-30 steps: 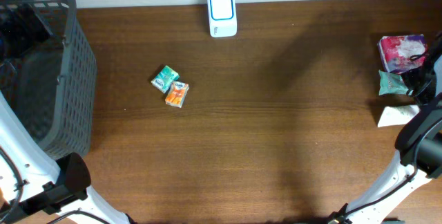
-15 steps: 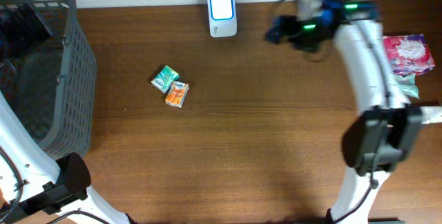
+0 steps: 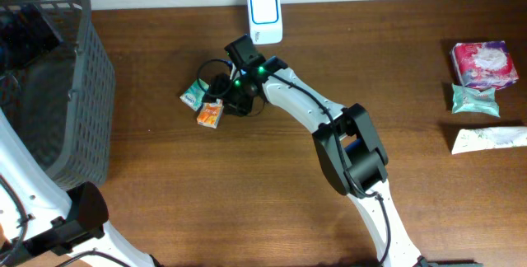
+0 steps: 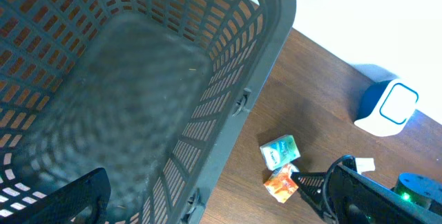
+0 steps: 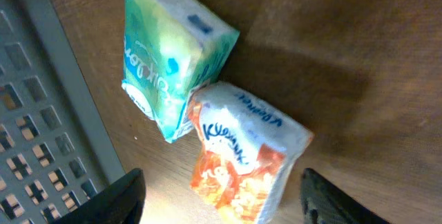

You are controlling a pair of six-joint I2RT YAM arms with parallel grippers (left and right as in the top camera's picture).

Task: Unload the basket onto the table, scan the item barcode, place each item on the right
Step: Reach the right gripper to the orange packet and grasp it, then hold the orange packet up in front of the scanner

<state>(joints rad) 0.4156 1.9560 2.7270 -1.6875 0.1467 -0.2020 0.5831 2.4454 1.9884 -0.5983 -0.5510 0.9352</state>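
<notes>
Two small tissue packs lie side by side, touching, on the brown table: a teal one and an orange Kleenex one. My right gripper is open and low over the orange pack, one finger on each side, with gaps showing on both sides. No barcode shows on either pack. The white and blue scanner stands at the table's far edge. My left gripper hangs open over the basket, holding nothing.
A big grey mesh basket fills the left end of the table, close to the packs. At the right end lie a pink pack, a green pack and a white pack.
The right arm has swung from the table's right end, past the scanner, to the two packs, and its jaws have narrowed round the orange one. The left arm has not moved.
</notes>
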